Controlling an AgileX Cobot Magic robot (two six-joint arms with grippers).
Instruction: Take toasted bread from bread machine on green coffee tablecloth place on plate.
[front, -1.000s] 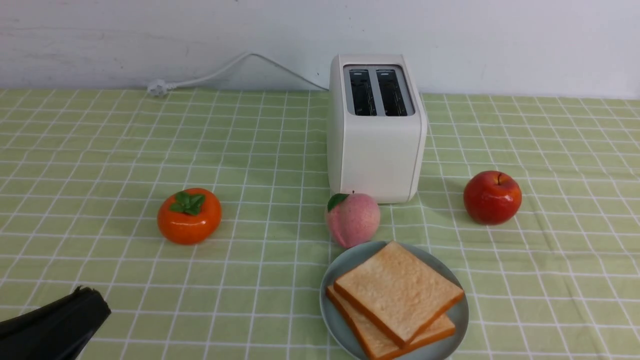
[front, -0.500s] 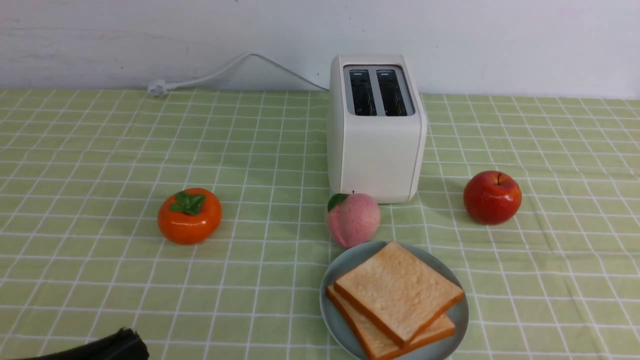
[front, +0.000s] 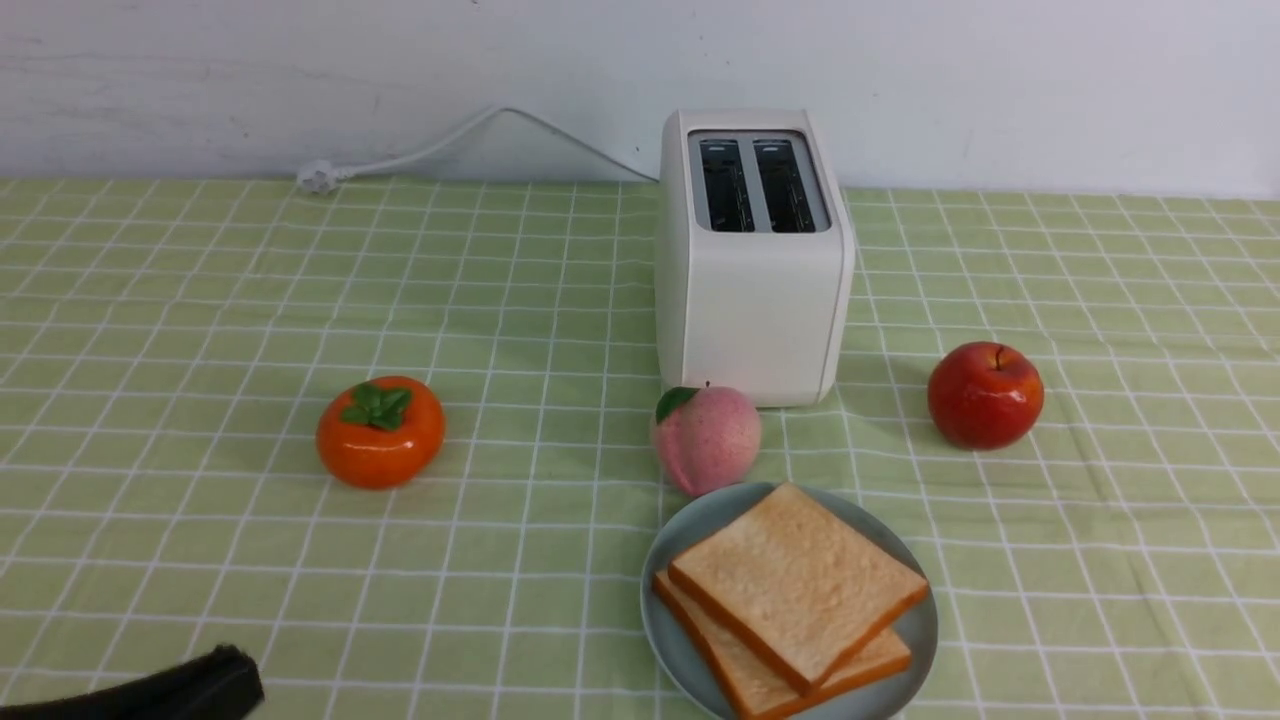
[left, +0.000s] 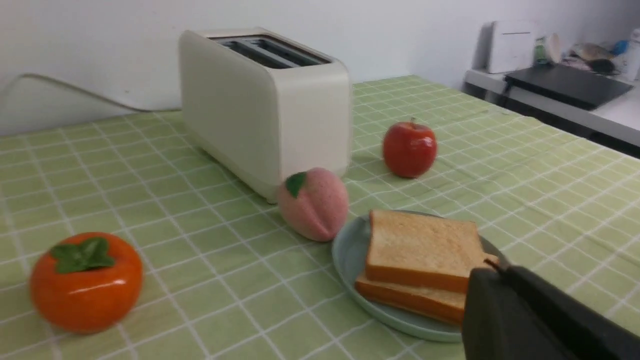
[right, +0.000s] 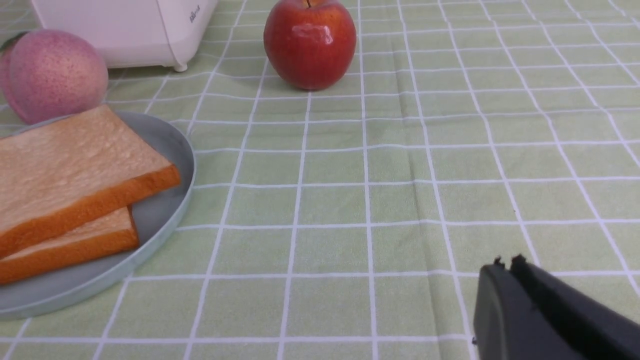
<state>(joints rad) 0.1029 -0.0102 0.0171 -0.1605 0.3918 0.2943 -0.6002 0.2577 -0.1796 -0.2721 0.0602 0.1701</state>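
While both toast slices (front: 798, 585) lie stacked on the plate (front: 682, 660), both grippers' fingers (left: 520, 305) are closed.
A peach (front: 706, 440) sits beside the plate.

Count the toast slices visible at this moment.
2: one toast slice lies on top, overlapping the lower slice, both on the plate. None shows in the toaster's slots, though their depths are dark.
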